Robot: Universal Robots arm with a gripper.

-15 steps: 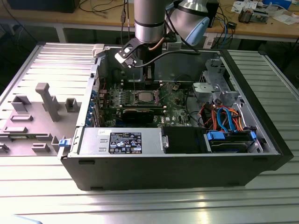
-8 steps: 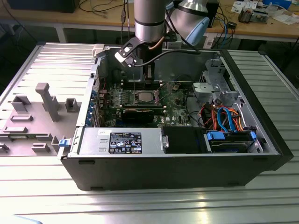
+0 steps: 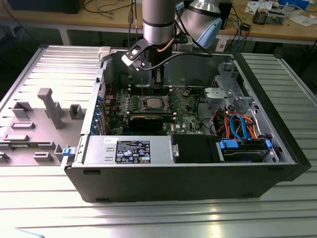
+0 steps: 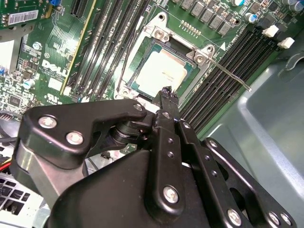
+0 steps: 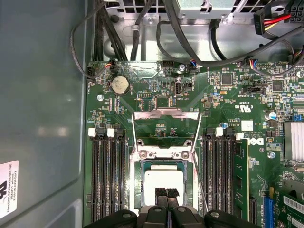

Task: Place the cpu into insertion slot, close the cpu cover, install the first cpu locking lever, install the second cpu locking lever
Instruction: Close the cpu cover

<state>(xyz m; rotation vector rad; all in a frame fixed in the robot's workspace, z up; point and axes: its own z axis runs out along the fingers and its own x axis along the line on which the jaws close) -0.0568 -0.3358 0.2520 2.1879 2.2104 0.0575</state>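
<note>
The cpu (image 5: 164, 180) (image 4: 159, 71) (image 3: 154, 103) lies flat in the insertion slot (image 5: 138, 183) (image 4: 138, 81) on the green motherboard, its silver top showing. The cpu cover (image 5: 166, 114) stands swung open beside the slot, on its hinge side. One thin locking lever (image 5: 200, 185) (image 4: 229, 72) runs free along one side of the slot, and another (image 4: 124, 61) bends along the opposite side. My gripper (image 5: 166, 191) (image 4: 166, 92) (image 3: 157, 85) hangs just over the cpu. Its fingers are pressed together with nothing between them.
Long black memory slots (image 5: 107, 175) (image 4: 223, 85) flank the socket on both sides. The grey case wall (image 5: 42, 95) rises close by. A power supply box (image 3: 133, 148) and a drive bay with coloured cables (image 3: 237, 124) fill the case front. A grey fixture plate (image 3: 44, 114) lies outside.
</note>
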